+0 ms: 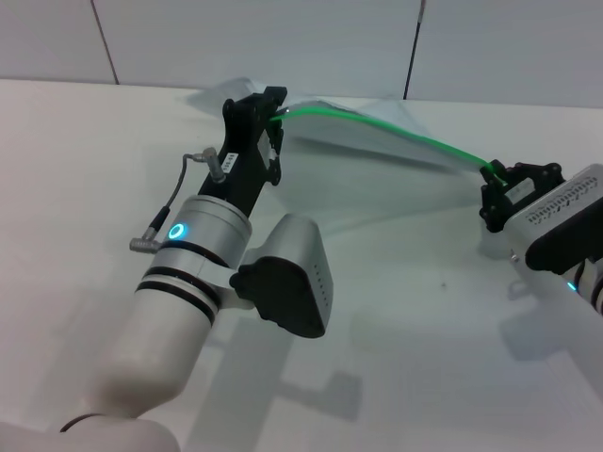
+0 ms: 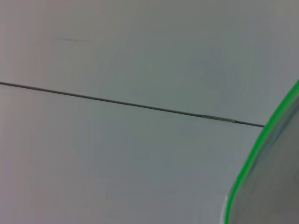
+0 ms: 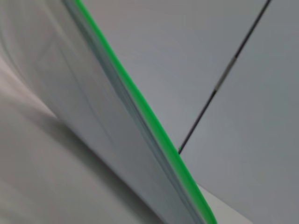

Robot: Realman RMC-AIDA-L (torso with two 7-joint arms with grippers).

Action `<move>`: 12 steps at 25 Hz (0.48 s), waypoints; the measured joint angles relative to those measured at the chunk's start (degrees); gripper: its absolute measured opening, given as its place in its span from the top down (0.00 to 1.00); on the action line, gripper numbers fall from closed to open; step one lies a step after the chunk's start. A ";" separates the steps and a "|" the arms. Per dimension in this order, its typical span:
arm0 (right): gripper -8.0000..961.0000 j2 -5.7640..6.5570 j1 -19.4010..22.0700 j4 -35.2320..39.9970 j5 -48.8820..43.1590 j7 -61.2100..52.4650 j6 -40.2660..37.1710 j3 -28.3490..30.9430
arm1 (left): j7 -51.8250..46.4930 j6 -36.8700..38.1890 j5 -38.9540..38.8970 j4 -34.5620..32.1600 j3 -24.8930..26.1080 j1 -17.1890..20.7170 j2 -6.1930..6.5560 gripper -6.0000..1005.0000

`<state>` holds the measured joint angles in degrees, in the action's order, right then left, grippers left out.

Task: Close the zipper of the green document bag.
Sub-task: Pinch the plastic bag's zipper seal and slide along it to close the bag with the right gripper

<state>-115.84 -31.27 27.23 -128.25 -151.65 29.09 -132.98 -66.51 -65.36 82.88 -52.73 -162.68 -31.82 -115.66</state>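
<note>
The green document bag (image 1: 349,135) is held up off the white table, stretched between my two grippers at the far side. Its zipper (image 1: 396,127) runs as a bright green line from the left gripper (image 1: 273,111) down to the right gripper (image 1: 492,177). Both grippers are shut on the ends of that green edge. I cannot make out the slider. In the left wrist view the zipper (image 2: 261,140) curves along the translucent bag (image 2: 275,186). The right wrist view shows the zipper (image 3: 140,102) running diagonally beside the bag's clear sheet (image 3: 84,107).
The white table (image 1: 94,169) spreads under both arms. A pale panelled wall (image 1: 283,38) with dark seams stands just behind the bag. My left forearm (image 1: 188,282) fills the near left of the head view.
</note>
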 joint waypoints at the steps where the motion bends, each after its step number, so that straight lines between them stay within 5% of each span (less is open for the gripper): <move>1: 0.88 0.00 -0.10 -0.24 0.20 -0.03 0.00 0.00 | 0.05 0.05 0.00 0.00 0.00 0.00 0.00 0.89; 12: 0.87 0.00 -0.64 -2.34 1.20 -0.20 0.00 0.71 | 0.24 0.07 0.00 0.00 0.00 0.00 0.00 0.87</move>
<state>-115.84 -31.92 24.89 -127.05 -151.84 29.09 -132.28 -66.27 -65.29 82.88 -52.73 -162.68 -31.82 -115.66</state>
